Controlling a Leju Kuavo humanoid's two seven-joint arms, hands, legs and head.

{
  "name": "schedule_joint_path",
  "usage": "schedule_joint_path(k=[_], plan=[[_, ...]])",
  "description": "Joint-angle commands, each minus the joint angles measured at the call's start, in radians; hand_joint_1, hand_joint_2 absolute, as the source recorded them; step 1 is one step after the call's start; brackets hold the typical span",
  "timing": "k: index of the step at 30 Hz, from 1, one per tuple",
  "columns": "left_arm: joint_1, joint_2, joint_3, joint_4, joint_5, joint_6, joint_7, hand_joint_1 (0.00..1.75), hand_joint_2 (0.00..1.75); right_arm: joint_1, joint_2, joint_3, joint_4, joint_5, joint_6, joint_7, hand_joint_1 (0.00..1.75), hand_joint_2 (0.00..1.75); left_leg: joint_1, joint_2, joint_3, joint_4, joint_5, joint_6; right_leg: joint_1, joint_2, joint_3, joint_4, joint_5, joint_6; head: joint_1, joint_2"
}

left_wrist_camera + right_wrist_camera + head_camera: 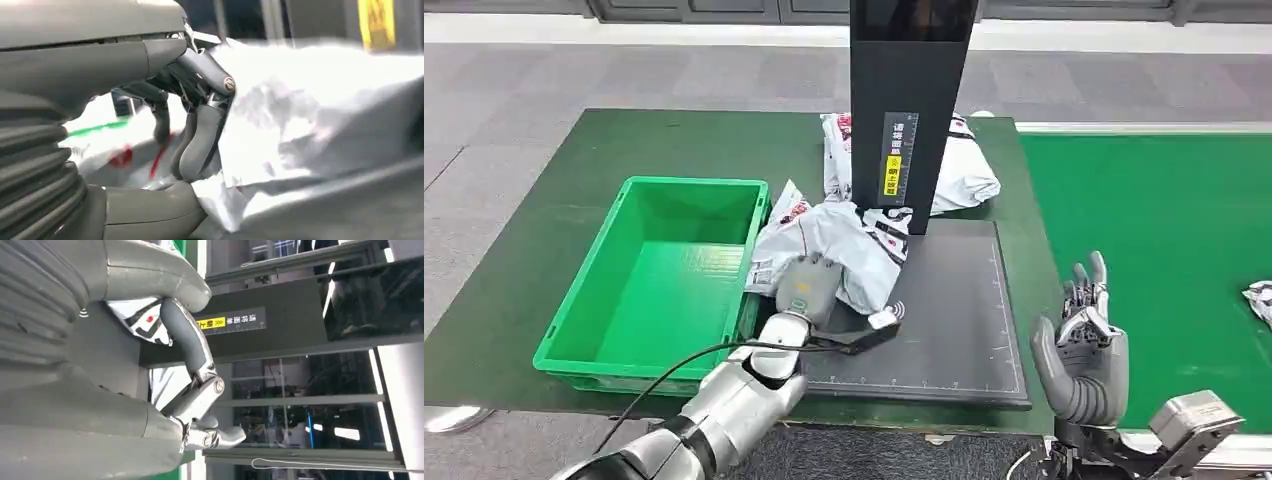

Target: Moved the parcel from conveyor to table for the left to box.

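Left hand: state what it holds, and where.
The left hand grips the white parcel at its near edge beside the bin; right hand holds nothing.

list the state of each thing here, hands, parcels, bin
left hand: fingers curled onto the near parcel, gripping it
right hand: raised over the conveyor's edge, fingers apart, holding nothing
near parcel: crumpled, held at least partly off the black mat beside the bin
far parcel: lying behind the black post
third parcel: on the conveyor belt, untouched
green bin: upright, empty
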Motion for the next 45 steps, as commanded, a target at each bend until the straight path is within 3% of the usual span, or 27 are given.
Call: schedule_joint_path(k=[1, 6, 11, 18, 20, 23, 24, 31, 45], plan=[[0.047, 0.081, 0.012, -0.37, -0.059, 0.096, -0.034, 0.0, 1.75, -0.008, 0.013, -0.061, 0.018, -0.021, 0.001, 0.007, 0.0, 1.75, 0.001, 0.002, 0.0, -0.001, 0.0, 0.0, 0.001, 0.001, 0.0, -0.002, 0.001, -0.001, 0.0, 0.0], [0.133, 0.1, -0.035, -0.672, -0.059, 0.125, -0.119, 0.0, 1.75, -0.015, 0.008, -0.059, 0.035, -0.028, 0.004, 0.002, 0.0, 1.75, 0.001, 0.002, -0.002, 0.0, -0.001, 0.0, 0.001, 0.001, -0.002, -0.001, 0.0, -0.001, 0.0, 0.0], [0.145, 0.097, -0.077, -0.683, -0.059, 0.14, -0.132, 0.0, 1.75, -0.02, -0.011, -0.061, 0.045, -0.039, -0.002, -0.001, 0.0, 1.75, 0.001, 0.002, 0.0, -0.002, -0.001, 0.0, 0.001, 0.001, 0.0, -0.002, 0.0, -0.001, 0.0, 0.0], [0.127, 0.058, -0.067, -0.598, -0.049, 0.071, -0.159, 0.0, 1.75, -0.011, -0.02, -0.06, 0.035, -0.052, -0.01, -0.006, 0.0, 1.75, 0.001, -0.001, 0.0, -0.002, -0.001, 0.001, 0.001, -0.002, 0.001, -0.003, 0.0, 0.0, 0.0, 0.0], [0.088, 0.032, -0.06, -0.487, -0.003, -0.077, -0.184, 0.0, 1.75, -0.006, -0.01, -0.072, 0.027, -0.053, -0.003, -0.006, 0.0, 1.75, 0.001, 0.0, 0.001, -0.002, -0.001, 0.001, 0.001, -0.001, 0.001, -0.003, 0.0, 0.0, 0.0, 0.0], [0.011, -0.013, -0.035, -0.258, 0.026, -0.146, -0.202, 0.0, 1.75, 0.0, 0.007, -0.092, 0.018, -0.041, 0.024, 0.002, 0.0, 1.75, 0.001, -0.003, 0.001, -0.001, 0.0, 0.001, 0.001, -0.004, 0.002, -0.003, 0.0, 0.0, 0.0, 0.0], [-0.016, -0.028, -0.027, -0.172, 0.027, -0.174, -0.212, 0.0, 0.0, 0.001, 0.01, -0.096, 0.018, -0.039, 0.031, 0.003, 0.0, 1.75, 0.001, -0.004, 0.001, -0.002, 0.0, 0.001, 0.001, -0.005, 0.003, -0.004, 0.0, 0.0, 0.0, 0.0], [-0.101, -0.05, -0.047, 0.101, 0.074, -0.362, -0.247, 0.0, 0.0, 0.008, 0.023, -0.113, 0.018, -0.026, 0.061, 0.003, 0.0, 1.75, 0.0, -0.001, 0.001, -0.001, -0.001, 0.0, 0.0, -0.001, 0.001, -0.002, 0.0, 0.0, 0.0, 0.0], [-0.117, -0.05, -0.056, 0.155, 0.079, -0.399, -0.232, 0.0, 0.0, -0.002, 0.027, -0.109, 0.026, -0.016, 0.072, 0.01, 0.0, 1.75, 0.0, 0.001, 0.0, 0.0, -0.001, 0.0, 0.0, 0.0, -0.001, -0.001, 0.0, 0.0, 0.0, 0.0]])
